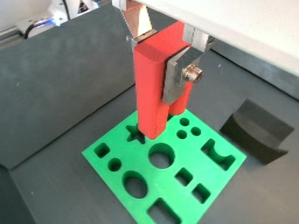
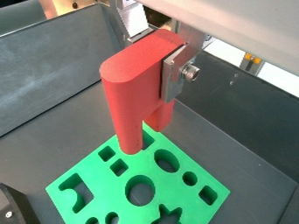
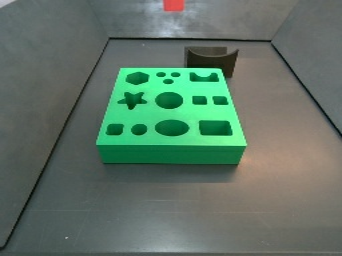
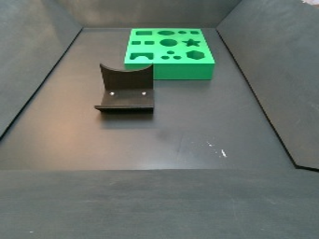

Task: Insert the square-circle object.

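While held above the green slab (image 1: 163, 166), the square-circle object (image 1: 156, 87) stands with its long axis vertical, prongs pointing down toward the shaped holes. In both wrist views the gripper (image 2: 163, 66) is closed on the upper part of the red piece; a silver finger plate (image 1: 183, 74) presses flat against its side. In a side view only the piece's lower tip (image 3: 173, 5) shows at the frame edge, clear of the slab (image 3: 171, 115). A dark block with a curved notch (image 4: 123, 90) sits on the floor apart from the slab (image 4: 171, 51).
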Available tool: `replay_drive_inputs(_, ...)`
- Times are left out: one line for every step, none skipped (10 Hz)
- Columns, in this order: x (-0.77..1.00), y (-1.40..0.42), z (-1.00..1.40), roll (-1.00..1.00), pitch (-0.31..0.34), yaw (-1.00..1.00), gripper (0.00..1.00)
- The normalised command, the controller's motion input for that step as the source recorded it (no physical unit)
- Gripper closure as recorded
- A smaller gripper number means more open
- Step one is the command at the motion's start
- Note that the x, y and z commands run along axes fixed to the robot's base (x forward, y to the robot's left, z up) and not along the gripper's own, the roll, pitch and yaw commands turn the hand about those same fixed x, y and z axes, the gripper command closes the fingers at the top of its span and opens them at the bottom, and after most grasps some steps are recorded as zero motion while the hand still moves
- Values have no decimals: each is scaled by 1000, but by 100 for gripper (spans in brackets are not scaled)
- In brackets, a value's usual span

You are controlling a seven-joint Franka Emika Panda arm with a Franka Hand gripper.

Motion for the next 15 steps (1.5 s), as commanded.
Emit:
replay_drive_inputs(-94, -706, -989, 130, -139, -583, 100)
replay_drive_inputs(-100, -703, -986, 127, -139, -583, 100)
replay_drive_inputs(-109, -646, -966, 116, -136, -631, 100)
replay_drive_inputs(-94, -497, -914, 89, -71, -737, 100)
replay_drive_inputs(0, -266, -709, 61, 4, -889, 100)
replay_drive_inputs(-134, 0, -457, 57, 0, -997, 100)
replay_drive_inputs(-180, 0, -420, 41, 0, -989, 100)
replay_drive_inputs(-226, 14, -380, 26, -1, -949, 100)
replay_drive_inputs(-223, 0, -380, 30, -3, -971, 100)
replay_drive_inputs(-217, 0, -371, 31, 0, -977, 100)
replay_drive_inputs(-229, 0, -269, 60, 0, -951, 100)
replay_drive_inputs(-351, 0, -249, 69, 0, -871, 100)
replay_drive_inputs(-400, 11, -283, 66, 0, -834, 100)
replay_drive_inputs(-271, 23, -197, 57, 0, -857, 100)
replay_drive_inputs(-220, 34, -191, 39, 0, -857, 100)
